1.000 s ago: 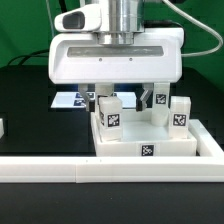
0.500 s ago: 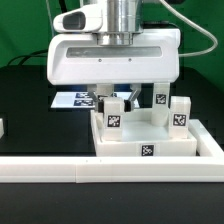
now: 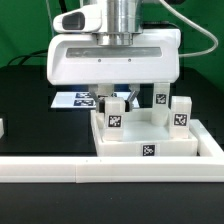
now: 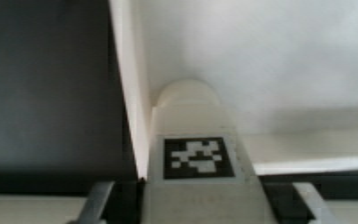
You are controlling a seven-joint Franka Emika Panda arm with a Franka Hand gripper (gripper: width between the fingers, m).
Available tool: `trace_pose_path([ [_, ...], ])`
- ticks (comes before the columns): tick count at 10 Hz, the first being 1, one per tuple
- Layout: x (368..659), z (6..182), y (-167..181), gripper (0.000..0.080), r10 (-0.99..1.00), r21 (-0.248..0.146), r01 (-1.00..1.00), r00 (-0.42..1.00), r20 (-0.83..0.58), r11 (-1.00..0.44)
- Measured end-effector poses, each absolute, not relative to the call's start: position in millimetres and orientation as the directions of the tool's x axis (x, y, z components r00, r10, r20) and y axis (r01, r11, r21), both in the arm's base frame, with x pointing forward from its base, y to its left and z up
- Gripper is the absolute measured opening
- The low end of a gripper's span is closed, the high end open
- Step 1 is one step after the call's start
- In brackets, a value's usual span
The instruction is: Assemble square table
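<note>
Square table (image 3: pixel 150 150): white plastic slab, lies flat on the black bench (image 3: pixel 30 110), just behind the long white rail (image 3: pixel 110 172) at the near edge, toward the exterior view's right. Raised rim; small tag on its near face.
Legs: four short white tagged blocks stand upright on the slab. One at the near left corner (image 3: pixel 113 112), two farther back (image 3: pixel 160 97), one at the right (image 3: pixel 179 112).
Leg in hand: the near left one, directly under the claw (image 3: pixel 113 100). Wrist view shows its tagged face (image 4: pixel 197 157) and rounded end (image 4: pixel 190 95) between the two fingers.
Claw state: fingers sit on both sides of this leg, seemingly touching it; I judge it closed on the leg, though contact is not sharp in the blur.
Seating: cannot tell whether the leg is fully home in its corner socket.
Handling, legs: rigid, light, smooth plastic, so likely slippery. Best taken on the two flat side faces, mid-height, square to the pads. A skewed grip would probably let it twist.
Handling, slab: stiff, light for its area, may slide on the bench under sideways push. The rail behind its near edge should brace it.
Fragility: low; the sockets are the weak point if a leg is forced in tilted.
Surroundings: marker board (image 3: pixel 72 99) lies flat on the bench, beyond the slab to the left, partly hidden by the claw body.
</note>
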State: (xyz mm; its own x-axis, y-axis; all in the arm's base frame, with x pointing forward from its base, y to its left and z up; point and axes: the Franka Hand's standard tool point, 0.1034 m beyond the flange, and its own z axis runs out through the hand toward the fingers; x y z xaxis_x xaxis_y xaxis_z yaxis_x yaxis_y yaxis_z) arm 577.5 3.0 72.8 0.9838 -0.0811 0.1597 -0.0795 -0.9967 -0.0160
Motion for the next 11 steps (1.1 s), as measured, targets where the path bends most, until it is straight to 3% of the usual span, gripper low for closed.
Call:
trace_pose_path([
  [5, 575.0, 70.8, 6.9, 0.0291, -0.534, -0.098, -0.525, 0.829, 0.168, -0.846],
  [8, 574.7, 71.4, 6.6, 0.0291, -0.797, -0.151, -0.783, 0.591, 0.125, -0.604],
  [11, 574.5, 71.1, 10.4, 0.0292, -0.935, -0.174, -0.918, 0.347, 0.078, -0.355],
])
